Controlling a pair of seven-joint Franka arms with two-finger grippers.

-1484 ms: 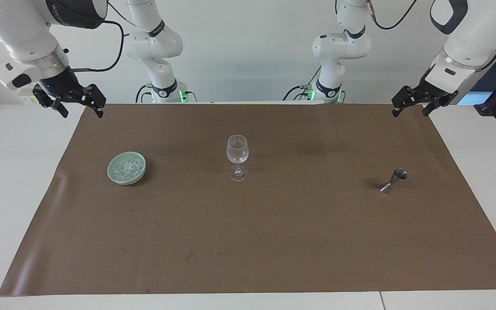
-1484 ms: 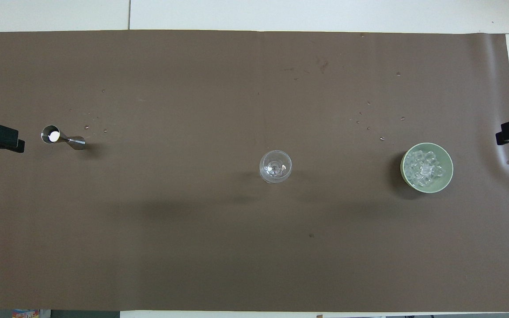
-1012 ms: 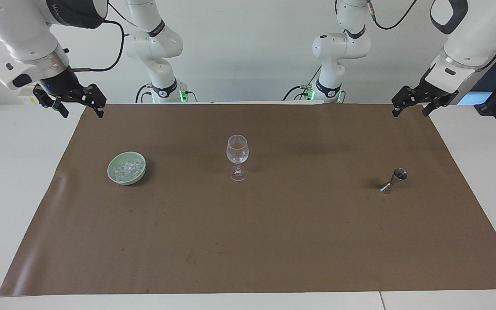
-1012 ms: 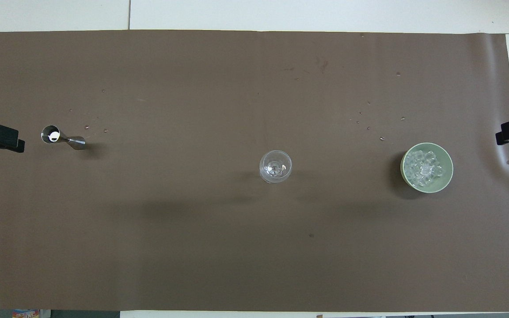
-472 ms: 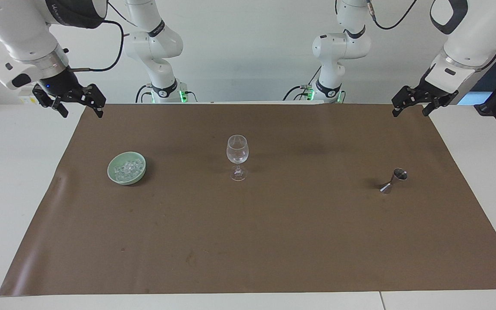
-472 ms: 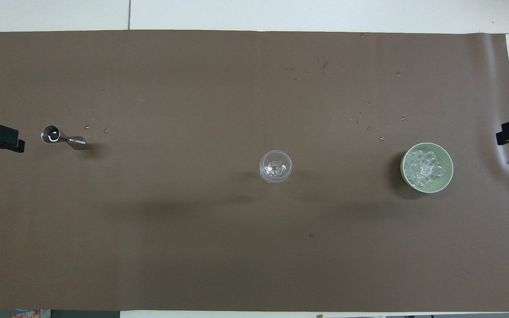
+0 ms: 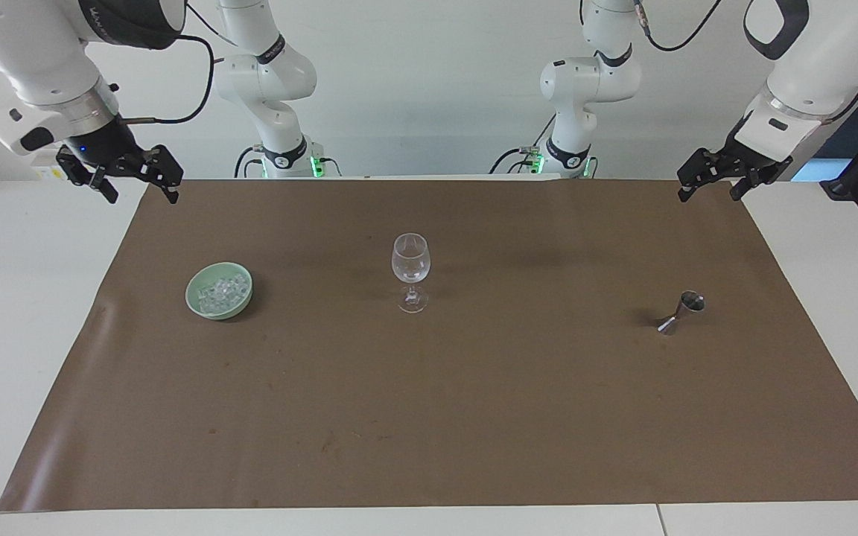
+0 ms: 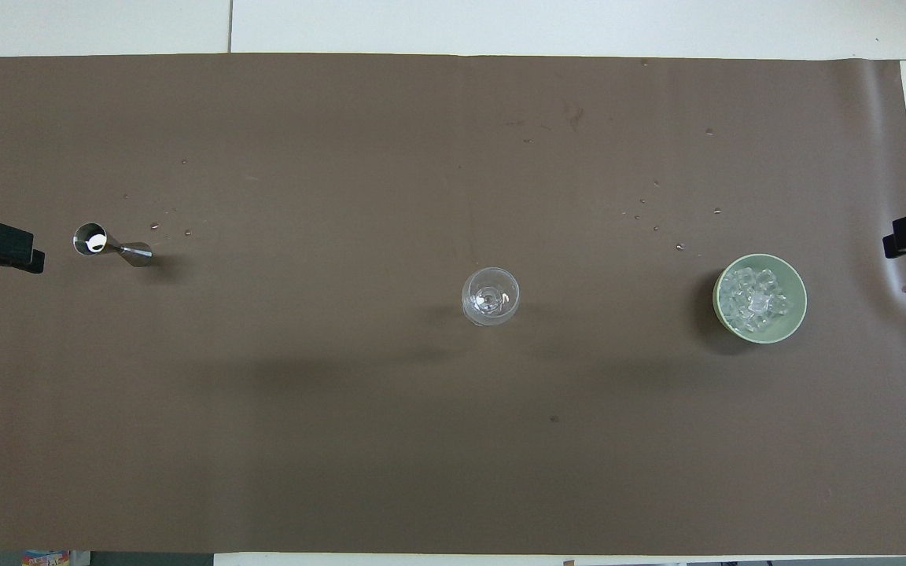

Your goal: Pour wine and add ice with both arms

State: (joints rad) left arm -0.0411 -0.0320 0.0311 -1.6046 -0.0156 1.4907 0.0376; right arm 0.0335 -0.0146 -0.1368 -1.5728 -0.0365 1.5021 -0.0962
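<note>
Only facing: both grippers' (image 7: pixel 710 184) spread fingers.

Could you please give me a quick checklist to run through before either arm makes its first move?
1. Wine glass upright at mid-mat, nothing visible in it: ok.
2. Ice piled in the green bowl, toward the right arm's end: ok.
3. Jigger standing toward the left arm's end, tilted or upright: cannot tell.
4. Left gripper open, holding nothing, by the middle of the mat's left edge: ok.
5. Right gripper open, holding nothing, by the middle of the mat's right edge: ok.
6. Wine in the jigger: cannot tell.
</note>
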